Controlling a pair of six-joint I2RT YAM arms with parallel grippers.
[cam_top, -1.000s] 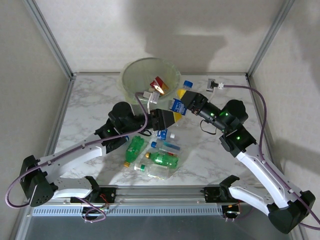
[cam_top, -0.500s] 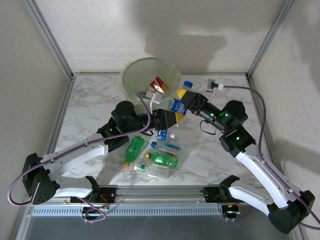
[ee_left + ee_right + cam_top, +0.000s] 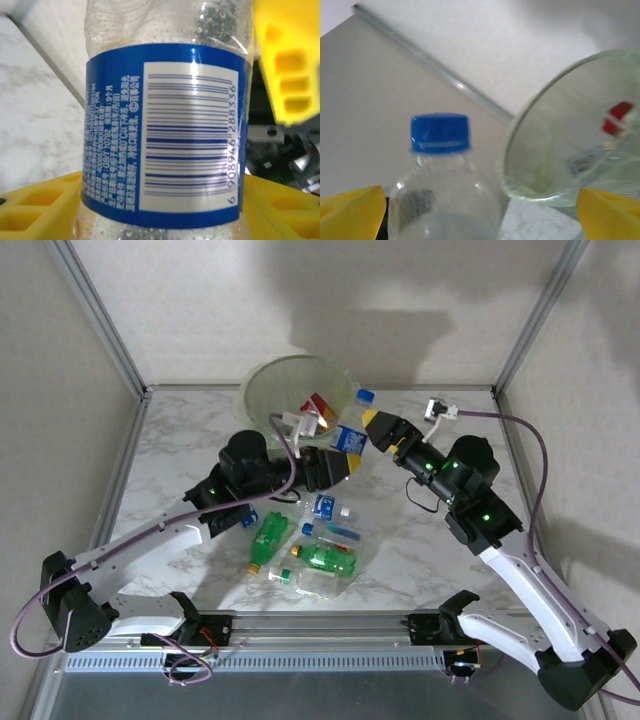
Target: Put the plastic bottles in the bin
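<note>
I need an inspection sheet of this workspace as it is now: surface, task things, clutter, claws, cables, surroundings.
Surface: white marble-pattern table.
Job's things: bin at the far edge, with a red packet and pale pieces inside; blue-label bottle held up beside its rim; loose bottles lie in the middle of the table.
Clutter: nothing seen.
Grippers: left claw shut on the blue-label bottle's body; right claw open, its fingers wide on either side of the bottle's cap end.
Cables: left arm's purple cable loops above the wrist; right arm's purple cable arcs behind the arm.
Surroundings: pale walls, metal frame posts.
</note>
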